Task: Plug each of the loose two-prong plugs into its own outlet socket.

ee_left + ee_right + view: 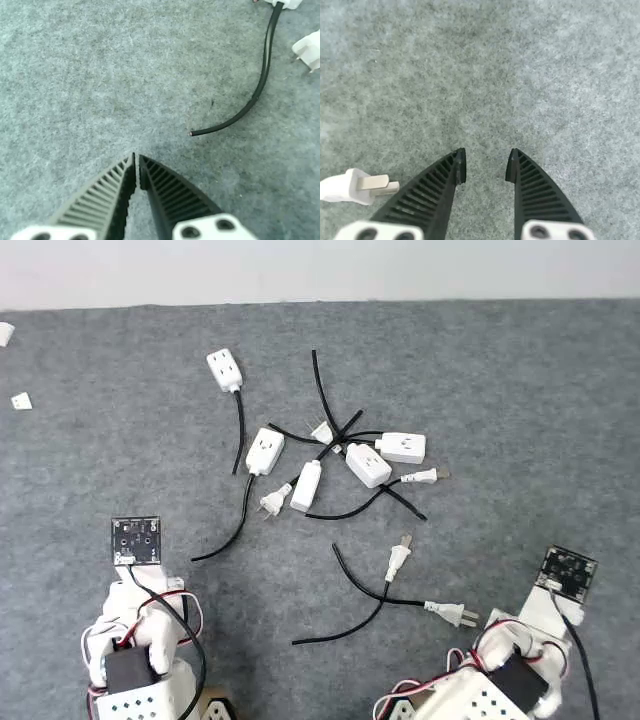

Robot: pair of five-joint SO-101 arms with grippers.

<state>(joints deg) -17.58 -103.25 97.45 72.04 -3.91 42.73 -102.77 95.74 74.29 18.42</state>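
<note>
Meeting a white wall [300, 270], grey carpet [520, 390] underlies clenched left tool [137, 157], released right tool [487, 152].

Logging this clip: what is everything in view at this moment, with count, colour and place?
White plastic outlet sockets on black cords: five, white, clustered mid-table, one lying farther back to the left.
White two-prong plugs on black cords: five, white, three among the sockets, two nearer the arms.
Small white scraps: two, white, at the far left edge.
Grey felt table cover: one, grey, under everything.
Robot arms: two, white with black parts, at the near edge.
Left end effector: one, black ribbed fingers, shut, over bare felt.
Right end effector: one, black ribbed fingers, open, with a plug's prongs just beside one finger.
</note>
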